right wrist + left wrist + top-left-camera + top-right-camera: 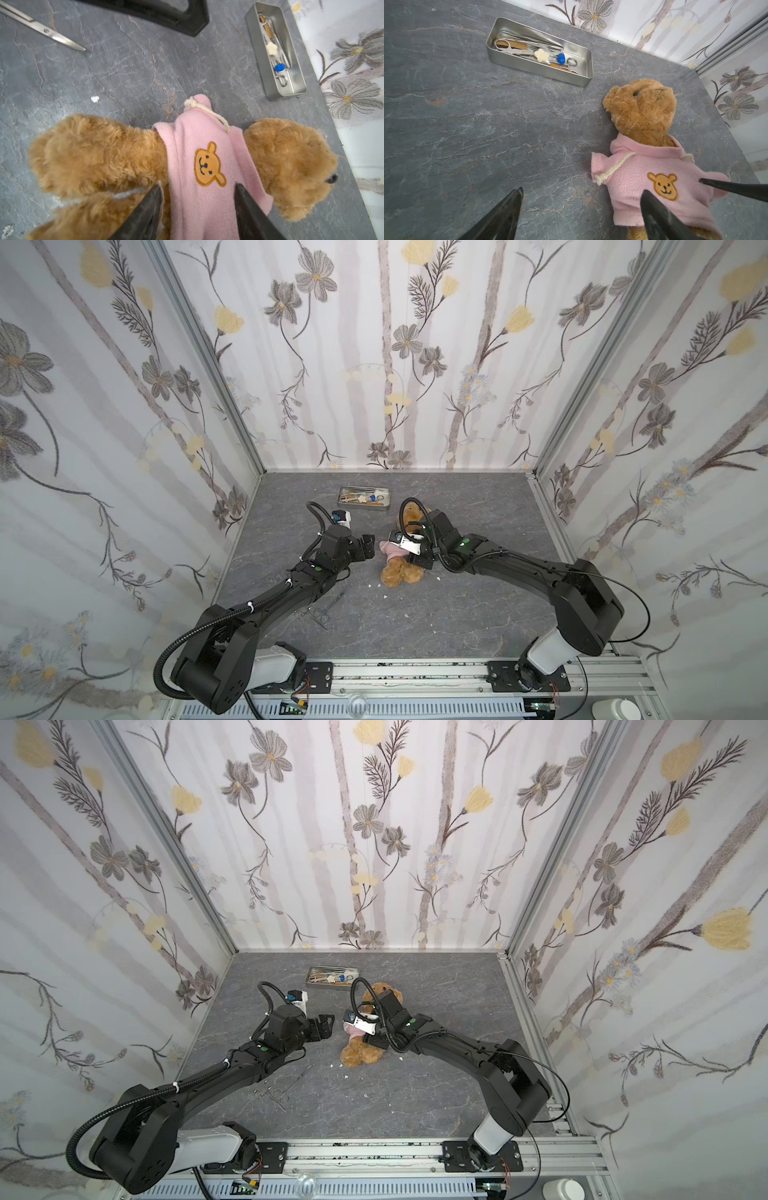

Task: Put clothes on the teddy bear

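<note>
The grey surface (457, 614) is carrying the teddy bear (641, 110) near its middle. The bear is lying on its back with its long axis running front to back: head toward the rear wall, legs toward the robot's base. The pink shirt (643, 166) is sitting over its torso, collar at the neck and hem at the hips.

The right arm is the nearer one. The right gripper (198, 185) is hovering directly over the belly, reaching in from the bear's right-hand side of the top views, with its jaws partly spread across the shirt's lower half and no fabric visibly pinched. The left gripper (581, 190) is waiting just beside the bear at shirt level, jaws spread wide and empty, pointing across the torso. Any tug on the hem, I judge, is going to run along the body toward the legs.
</note>
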You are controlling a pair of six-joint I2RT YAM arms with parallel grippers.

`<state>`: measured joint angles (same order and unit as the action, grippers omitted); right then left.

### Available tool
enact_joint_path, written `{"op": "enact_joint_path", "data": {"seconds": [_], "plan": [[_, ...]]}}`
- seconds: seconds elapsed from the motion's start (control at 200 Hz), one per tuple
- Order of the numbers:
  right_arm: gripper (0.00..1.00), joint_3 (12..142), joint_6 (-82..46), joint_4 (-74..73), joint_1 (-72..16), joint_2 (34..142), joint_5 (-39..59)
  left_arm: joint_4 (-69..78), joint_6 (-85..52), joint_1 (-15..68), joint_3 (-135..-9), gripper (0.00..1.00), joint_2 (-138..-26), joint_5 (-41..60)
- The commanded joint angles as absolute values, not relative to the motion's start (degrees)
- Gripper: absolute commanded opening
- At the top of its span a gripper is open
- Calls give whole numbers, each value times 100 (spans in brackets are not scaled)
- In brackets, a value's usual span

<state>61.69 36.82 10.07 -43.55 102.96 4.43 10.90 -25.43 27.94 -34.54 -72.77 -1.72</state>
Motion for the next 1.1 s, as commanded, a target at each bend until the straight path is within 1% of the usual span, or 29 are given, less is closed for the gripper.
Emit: {"op": "enact_joint_path", "data": {"seconds": [0.0,0.075,0.115,0.225,0.3,0.535,0.674,0.754,0.834,1.094], "plan": [[56,6275,4085,1331,-4351,10537,45,1090,-2546,2786,-3376,89,-7234,-226],[51,6267,4111,1225,-4327,10678,-149,1090,-2548,2786,-3307,89,-7233,-195],[47,6258,4114,1143,-4316,10750,-233,1096,-2533,2786,-3253,89,-7233,-211],[28,6159,4093,796,-4315,10775,-291,1187,-2413,2793,-3091,87,-7000,-113],[21,6008,4006,517,-4316,10605,-181,1345,-2364,2810,-2960,85,-6890,-24],[14,5672,3696,-49,-4315,10133,65,1976,-1923,3214,-2769,84,-6746,-14],[10,5634,3459,-165,-4285,10059,276,2677,-1119,3680,-2674,84,-6810,-76],[5,5613,3265,-227,-4256,10045,428,3085,-575,3898,-2636,85,-6892,-204],[0,5610,3043,-281,-4213,10015,587,3237,-219,3937,-2749,85,-7093,-202],[0,5488,2534,-540,-4072,9866,1116,3399,775,4061,-3211,85,-7824,-36]]}}
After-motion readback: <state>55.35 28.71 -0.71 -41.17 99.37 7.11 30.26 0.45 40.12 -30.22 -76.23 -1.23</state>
